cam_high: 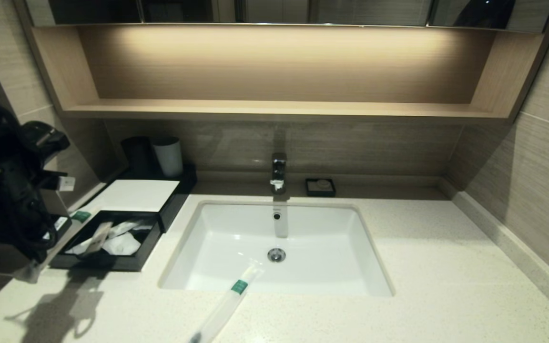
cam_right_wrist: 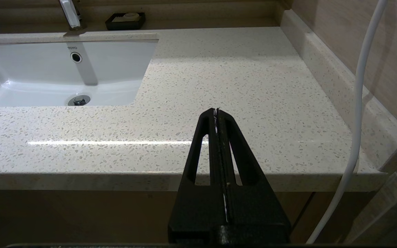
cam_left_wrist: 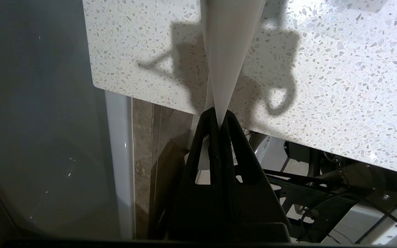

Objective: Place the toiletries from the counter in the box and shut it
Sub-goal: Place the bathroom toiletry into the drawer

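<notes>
My left gripper (cam_left_wrist: 219, 115) is shut on a white sachet (cam_left_wrist: 229, 41) and holds it above the speckled counter (cam_left_wrist: 339, 86) near its front left corner. In the head view the left arm (cam_high: 12, 190) hangs beside the black box (cam_high: 153, 233). The box's drawer is pulled out and holds a sachet (cam_high: 98, 236) and white wrappers. A green band (cam_high: 81, 216) shows at the drawer's left edge. Another sachet (cam_high: 231, 300) lies on the counter (cam_high: 422, 267) at the front, its end over the sink rim. My right gripper (cam_right_wrist: 216, 110) is shut and empty off the counter's front edge.
The white sink (cam_high: 322, 267) sits mid-counter with a faucet (cam_high: 278, 171) behind it. A small black soap dish (cam_high: 320, 186) stands at the back. A black cup (cam_high: 136, 155) and a white cup (cam_high: 168, 156) stand behind the box. A white cable (cam_right_wrist: 357, 103) hangs at the right.
</notes>
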